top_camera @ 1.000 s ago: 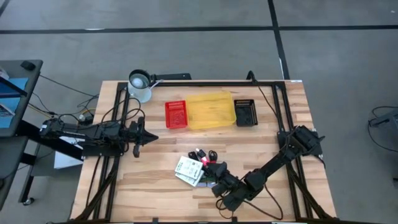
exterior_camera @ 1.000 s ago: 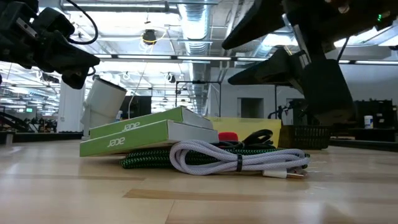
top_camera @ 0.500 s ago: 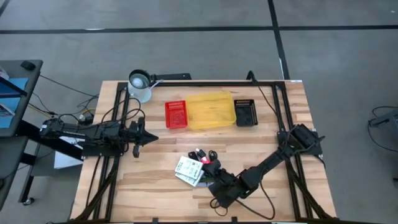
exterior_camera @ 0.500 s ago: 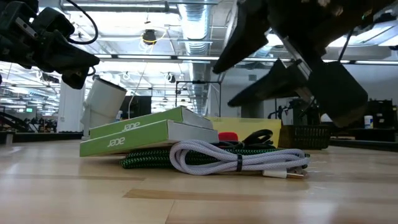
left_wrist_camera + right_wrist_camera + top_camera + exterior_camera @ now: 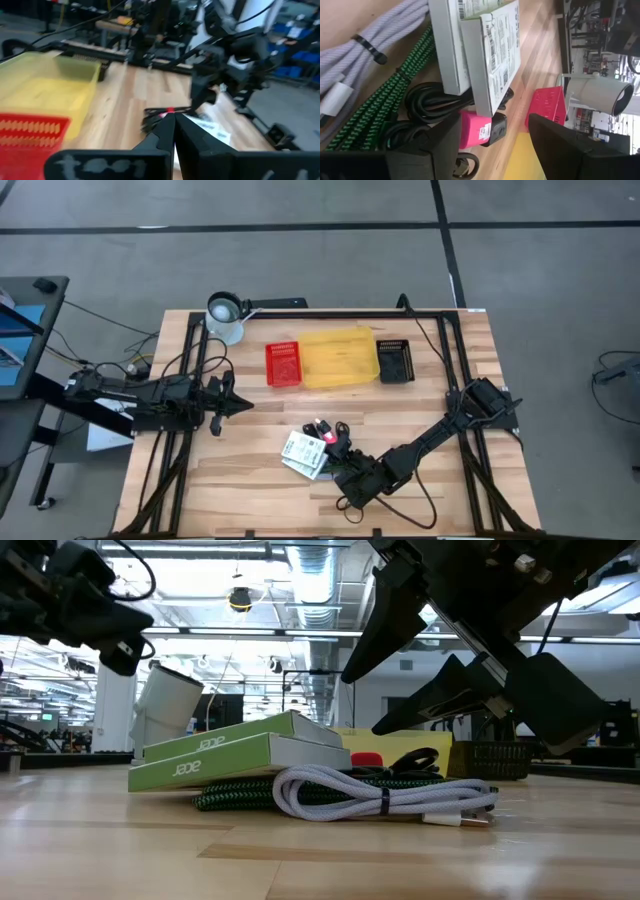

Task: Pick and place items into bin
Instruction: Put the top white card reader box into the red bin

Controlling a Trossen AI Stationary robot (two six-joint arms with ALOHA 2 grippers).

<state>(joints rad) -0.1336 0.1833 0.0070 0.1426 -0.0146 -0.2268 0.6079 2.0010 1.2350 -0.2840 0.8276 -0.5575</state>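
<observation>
The items lie in a pile (image 5: 318, 444) on the table's near middle. Two white boxes with green print (image 5: 240, 754) rest on a green braided cord (image 5: 235, 799), beside a white coiled cable (image 5: 380, 794), black cords (image 5: 427, 107) and a red-pink piece (image 5: 474, 131). My right gripper (image 5: 340, 462) is open and hovers just above the pile's near right side, clear of it in the low view (image 5: 363, 702). In the right wrist view (image 5: 492, 121) its fingers stand on either side of the pink piece. My left gripper (image 5: 238, 405) is shut and empty, in the air at the left.
A red bin (image 5: 282, 364), a yellow bin (image 5: 340, 358) and a black bin (image 5: 396, 361) stand in a row at the far middle. A white cylinder-shaped lamp (image 5: 225, 315) stands at the far left. Bare wood lies between the pile and the bins.
My right gripper has come down a little, closing in over the pile, and has stayed open. The items have not moved.
</observation>
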